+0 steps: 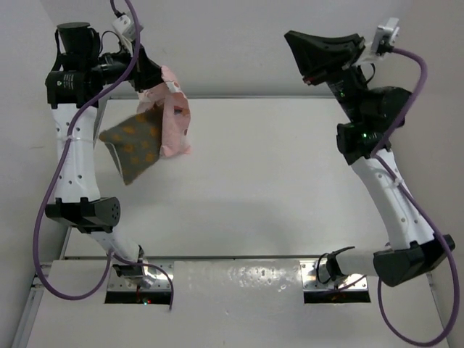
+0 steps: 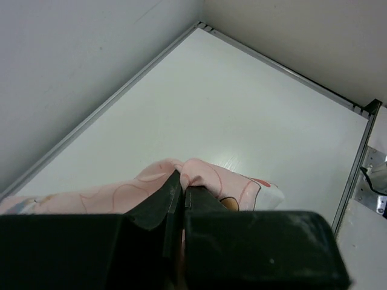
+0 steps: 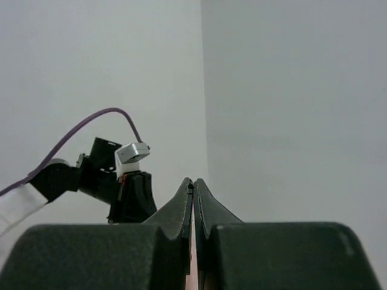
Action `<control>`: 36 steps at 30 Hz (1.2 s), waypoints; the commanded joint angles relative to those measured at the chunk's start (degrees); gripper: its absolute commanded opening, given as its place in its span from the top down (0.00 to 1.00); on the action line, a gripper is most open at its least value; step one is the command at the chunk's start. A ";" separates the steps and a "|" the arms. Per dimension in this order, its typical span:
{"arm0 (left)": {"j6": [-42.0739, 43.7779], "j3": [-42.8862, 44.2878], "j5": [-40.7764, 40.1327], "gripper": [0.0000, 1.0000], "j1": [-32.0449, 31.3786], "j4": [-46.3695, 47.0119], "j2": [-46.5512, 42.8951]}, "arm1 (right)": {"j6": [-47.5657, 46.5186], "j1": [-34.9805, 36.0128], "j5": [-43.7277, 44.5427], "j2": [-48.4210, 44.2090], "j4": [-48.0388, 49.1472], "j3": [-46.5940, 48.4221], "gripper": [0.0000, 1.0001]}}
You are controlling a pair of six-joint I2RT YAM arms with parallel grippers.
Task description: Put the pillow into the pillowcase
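Note:
High at the back left, my left gripper (image 1: 154,81) is shut on a bunched fold of the light-pink pillowcase (image 1: 176,119), which hangs from it above the table. In the left wrist view the fingertips (image 2: 175,184) pinch that pink cloth (image 2: 211,181). The grey-olive pillow (image 1: 136,146), dotted with orange, hangs tilted at the cloth's lower left. Pink fabric overlaps its upper end; how far it sits inside is hidden. My right gripper (image 1: 293,40) is raised at the back right, shut with nothing in it. In its own wrist view the right gripper (image 3: 193,181) points at the wall.
The white table (image 1: 290,181) spreads below both arms, with a metal rail (image 2: 357,163) along its near edge. Grey walls close in the back and left sides. The left arm's wrist camera (image 3: 132,152) shows in the right wrist view.

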 commanded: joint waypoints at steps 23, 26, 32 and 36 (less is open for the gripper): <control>-2.73 -11.52 0.56 1.00 -3.82 10.98 -1.18 | -3.55 10.19 -10.04 24.44 -6.32 -9.20 0.01; -2.82 -11.25 0.64 1.00 -4.34 10.89 -1.27 | 8.79 7.28 -7.31 24.96 4.10 -14.93 0.02; -1.33 -9.85 1.08 1.00 -5.40 9.31 -0.31 | 4.63 11.82 -14.86 31.38 0.78 -9.66 0.01; 0.43 -10.20 0.38 1.00 -5.32 7.73 -0.48 | 2.34 13.85 -15.04 33.40 4.84 -9.84 0.01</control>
